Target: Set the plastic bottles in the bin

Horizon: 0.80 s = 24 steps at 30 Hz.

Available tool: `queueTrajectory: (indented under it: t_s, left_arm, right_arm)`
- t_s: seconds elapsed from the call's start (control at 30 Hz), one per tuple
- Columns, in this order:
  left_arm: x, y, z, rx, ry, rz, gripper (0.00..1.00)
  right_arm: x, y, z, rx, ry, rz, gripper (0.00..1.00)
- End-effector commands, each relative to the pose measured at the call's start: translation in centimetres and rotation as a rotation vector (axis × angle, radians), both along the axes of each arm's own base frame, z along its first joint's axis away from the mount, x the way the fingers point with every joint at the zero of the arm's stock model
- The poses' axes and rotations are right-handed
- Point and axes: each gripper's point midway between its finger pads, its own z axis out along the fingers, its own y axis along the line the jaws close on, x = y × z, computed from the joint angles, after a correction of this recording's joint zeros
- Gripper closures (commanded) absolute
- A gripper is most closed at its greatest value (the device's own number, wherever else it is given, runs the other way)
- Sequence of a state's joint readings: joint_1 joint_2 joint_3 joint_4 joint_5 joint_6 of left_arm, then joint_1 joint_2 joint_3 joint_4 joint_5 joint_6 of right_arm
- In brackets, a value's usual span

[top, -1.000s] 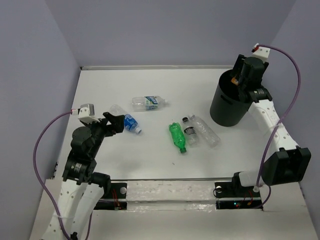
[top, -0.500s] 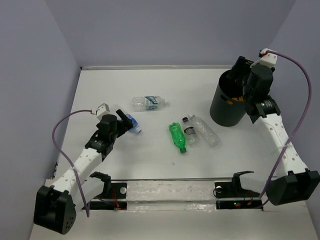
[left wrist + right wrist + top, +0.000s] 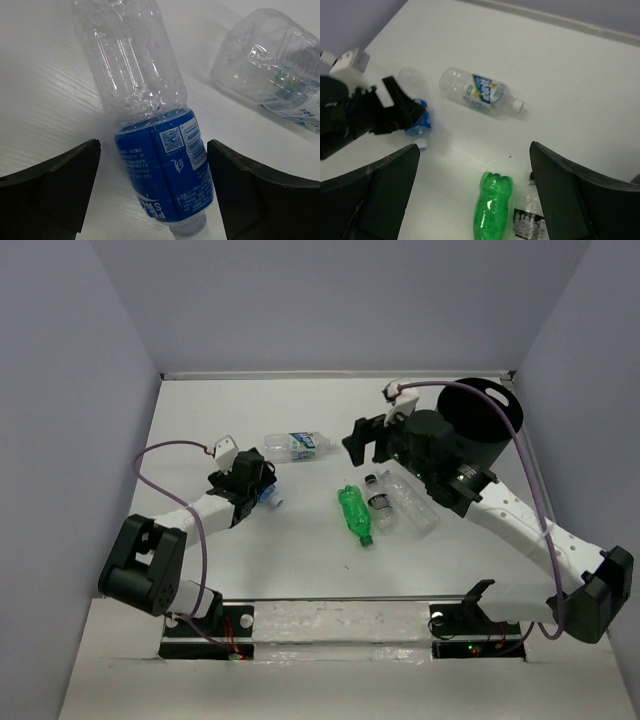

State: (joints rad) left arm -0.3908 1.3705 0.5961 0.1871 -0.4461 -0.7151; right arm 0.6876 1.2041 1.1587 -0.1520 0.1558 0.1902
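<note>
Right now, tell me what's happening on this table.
Two arms are clearing plastic bottles into the black bin. The left gripper is open, straddling the blue-label bottle lying on the table, not yet closed. The right gripper is open and empty, hovering near the green bottle.

5 bottles (image 3: 355, 513) flat, black bin (image 3: 495, 445) upright
</note>
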Motion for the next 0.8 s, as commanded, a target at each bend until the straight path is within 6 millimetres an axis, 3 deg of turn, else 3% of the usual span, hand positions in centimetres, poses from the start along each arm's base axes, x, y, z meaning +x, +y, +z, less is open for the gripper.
queueTrajectory:
  t_s: [0.0,0.07,0.1,0.2,0.27,0.37,0.4,0.47,0.53,0.6,0.63,0.77]
  left_arm:
    - [2.9,0.0,0.8,0.041,-0.055,0.029,0.05]
    - [2.9,0.1,0.6,0.043,-0.051,0.040,0.13]
    - [2.6,0.3,0.6,0.039,-0.053,0.042,0.23]
    - [1.5,0.3,1.3,0.016,-0.063,0.033,0.39]
    - [-0.1,0.8,0.8,0.006,-0.048,0.034,0.44]
    - [-2.1,0.9,2.1,-0.056,-0.082,0.024,0.44]
    - [-2.8,0.9,3.5,-0.071,-0.108,0.010,0.45]
    - [-3.8,0.3,4.5,-0.089,-0.123,-0.036,0.46]
    - [-4.7,-0.4,7.4,-0.105,-0.192,-0.118,0.48]
    - [-5.8,-1.8,9.3,-0.144,-0.234,-0.212,0.48]
    - [-6.5,-2.2,11.2,-0.157,-0.296,-0.260,0.48]
    - [-8.7,-5.7,14.3,-0.249,-0.389,-0.464,0.46]
  right_arm:
    - [-2.7,4.9,-1.9,-0.023,0.010,0.163,0.03]
    - [-3.2,6.1,-3.4,-0.005,0.056,0.200,0.03]
    - [-4.0,7.3,-3.4,0.022,0.058,0.262,0.03]
    - [-4.8,8.2,-3.9,0.046,0.080,0.317,0.04]
    - [-4.8,8.4,-4.0,0.048,0.086,0.324,0.03]
    - [-4.5,9.5,-4.6,0.078,0.139,0.330,0.03]
    - [-4.4,9.9,-4.2,0.095,0.149,0.332,0.03]
    - [-4.2,10.8,-4.3,0.133,0.191,0.333,0.03]
    - [-3.6,11.6,-3.9,0.161,0.208,0.326,0.02]
    - [-3.2,12.6,-2.8,0.223,0.208,0.333,0.02]
    - [-3.0,13.2,-2.3,0.245,0.210,0.342,0.01]
    - [-3.1,15.5,-0.2,0.362,0.220,0.416,0.00]
